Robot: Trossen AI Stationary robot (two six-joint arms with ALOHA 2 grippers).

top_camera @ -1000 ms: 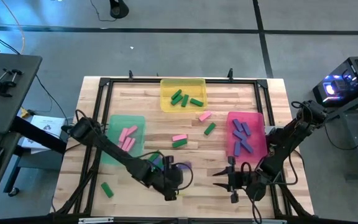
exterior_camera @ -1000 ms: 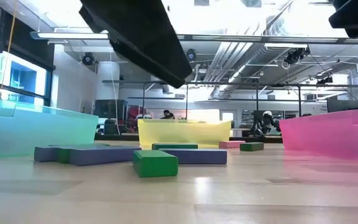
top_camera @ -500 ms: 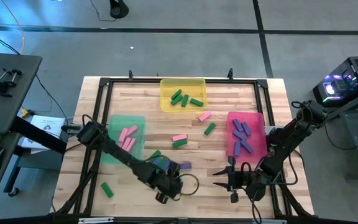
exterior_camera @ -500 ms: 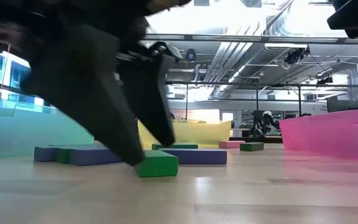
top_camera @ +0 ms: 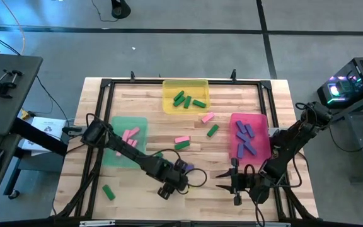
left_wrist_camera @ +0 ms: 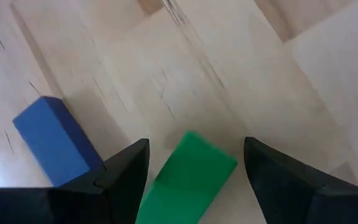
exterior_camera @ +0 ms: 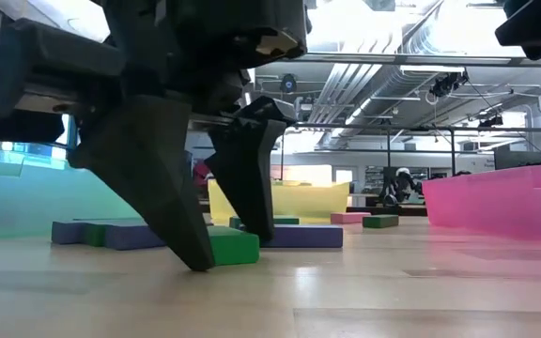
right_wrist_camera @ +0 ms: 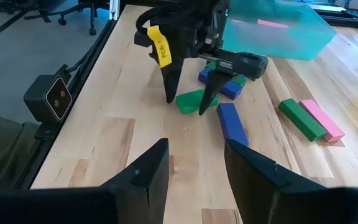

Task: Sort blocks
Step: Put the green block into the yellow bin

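My left gripper [top_camera: 175,176] hangs open near the table's near edge, pointing steeply down. Its fingers [exterior_camera: 178,221] stand on either side of a green block [left_wrist_camera: 186,179] that lies flat on the wood. The left wrist view shows a gap on both sides of the block. A blue-purple block [left_wrist_camera: 53,148] lies beside it, and more lie just behind [exterior_camera: 294,235]. My right gripper [right_wrist_camera: 194,168] waits open with nothing between its fingers, at the near right [top_camera: 230,180], and looks toward the left gripper [right_wrist_camera: 188,93].
A yellow tray [top_camera: 166,88] at the far middle holds green blocks. A green tray [top_camera: 115,125] at the left holds pink ones, and a pink tray [top_camera: 265,126] at the right holds blue-purple ones. Loose blocks lie mid-table [top_camera: 181,142] [top_camera: 210,124] and at the near left [top_camera: 108,192].
My left gripper has come down toward the table and rolled about its own axis. Its fingers have spread a little wider. They now reach the wood on either side of the green block, which has moved slightly.
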